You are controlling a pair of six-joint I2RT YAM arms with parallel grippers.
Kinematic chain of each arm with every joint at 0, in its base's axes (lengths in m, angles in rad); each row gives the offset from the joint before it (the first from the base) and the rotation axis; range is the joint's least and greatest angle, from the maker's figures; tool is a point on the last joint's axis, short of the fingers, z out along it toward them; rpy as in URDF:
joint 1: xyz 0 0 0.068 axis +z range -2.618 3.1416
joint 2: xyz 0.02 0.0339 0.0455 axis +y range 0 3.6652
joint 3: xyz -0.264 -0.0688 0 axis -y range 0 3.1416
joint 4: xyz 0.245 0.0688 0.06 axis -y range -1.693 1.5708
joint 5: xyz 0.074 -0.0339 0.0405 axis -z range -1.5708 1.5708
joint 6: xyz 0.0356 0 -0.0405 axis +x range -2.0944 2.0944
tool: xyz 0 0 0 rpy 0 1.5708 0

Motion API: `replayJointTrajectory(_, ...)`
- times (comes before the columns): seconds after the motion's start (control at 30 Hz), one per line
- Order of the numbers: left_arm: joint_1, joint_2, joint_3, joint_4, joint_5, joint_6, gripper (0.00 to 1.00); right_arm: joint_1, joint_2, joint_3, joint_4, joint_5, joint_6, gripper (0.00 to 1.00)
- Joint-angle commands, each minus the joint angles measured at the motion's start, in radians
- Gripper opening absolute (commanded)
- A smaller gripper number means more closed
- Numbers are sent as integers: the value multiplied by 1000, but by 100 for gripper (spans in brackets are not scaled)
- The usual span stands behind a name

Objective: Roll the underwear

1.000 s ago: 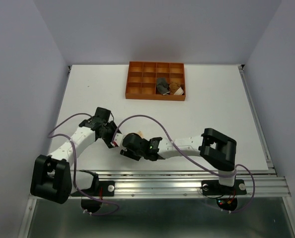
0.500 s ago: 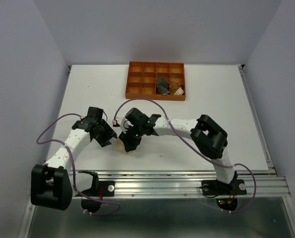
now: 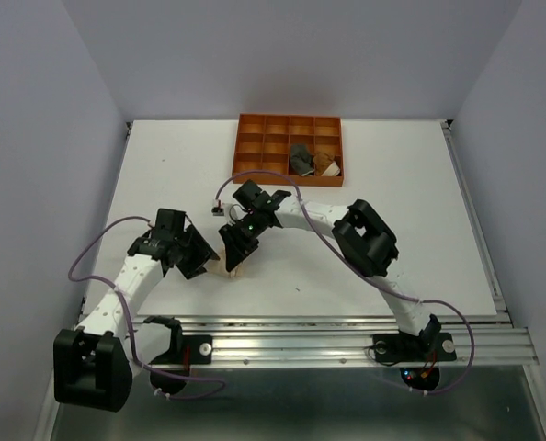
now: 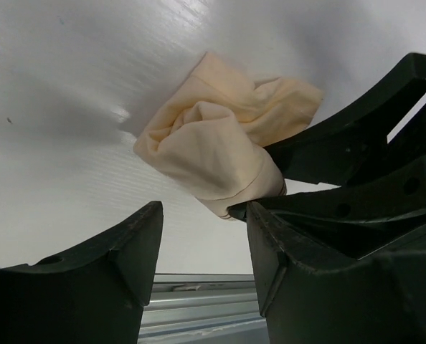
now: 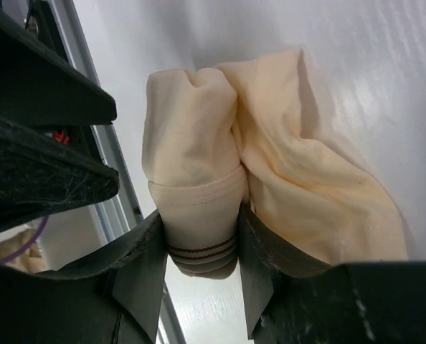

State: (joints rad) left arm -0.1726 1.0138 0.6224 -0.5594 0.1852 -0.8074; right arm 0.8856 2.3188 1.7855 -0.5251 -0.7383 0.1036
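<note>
The pale peach underwear (image 5: 191, 136) is bunched into a tight roll with a loose flap spread on the white table. My right gripper (image 5: 199, 244) is shut on the roll's waistband end, one finger on each side. In the left wrist view the same roll (image 4: 213, 150) lies just beyond my left gripper (image 4: 202, 222), which is open and holds nothing. From above, both grippers meet at the roll (image 3: 225, 269) near the front left: the left gripper (image 3: 205, 261) beside it, the right gripper (image 3: 235, 255) over it. Dark grey underwear (image 3: 301, 159) and rust-brown underwear (image 3: 326, 164) sit in the tray.
The orange-brown grid tray (image 3: 255, 147) stands at the back centre of the table. The aluminium rail (image 3: 346, 323) runs along the front edge, close in front of the roll. The right arm's elbow (image 3: 365, 237) arches over the table's middle.
The right arm has moved a little further back and turned its gripper, still holding the peach roll. The left gripper has shifted slightly to the left and its jaws have widened.
</note>
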Motion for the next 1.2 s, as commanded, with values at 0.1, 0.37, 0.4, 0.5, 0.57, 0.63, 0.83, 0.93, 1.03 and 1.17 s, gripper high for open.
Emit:
replayJointTrajectory(0.1,2,22,-61,73,53,36,61,-10,129,6,-130,240,79,1)
replayJointTrajectory(0.37,2,37,-92,145,59,8,61,-19,156,6,-138,313,125,9)
replayJointTrajectory(0.4,2,37,-95,151,59,5,61,-19,157,5,-138,321,125,9)
replayJointTrajectory(0.5,2,46,-107,179,60,-7,61,-19,155,3,-139,343,120,11)
replayJointTrajectory(0.57,4,48,-115,199,46,-19,61,-19,156,5,-141,346,116,11)
replayJointTrajectory(0.63,2,49,-119,216,34,-29,61,-19,156,2,-142,347,104,12)
replayJointTrajectory(0.83,2,46,-148,268,26,-61,61,-19,159,-5,-141,343,88,15)
replayJointTrajectory(0.93,2,63,-151,270,14,-61,60,-19,156,-8,-139,340,73,16)
replayJointTrajectory(1.03,2,130,-144,234,-10,-36,58,-19,133,-11,-133,344,44,29)
replayJointTrajectory(1.17,-2,190,-128,165,-36,10,55,-19,68,-17,-96,346,-11,38)
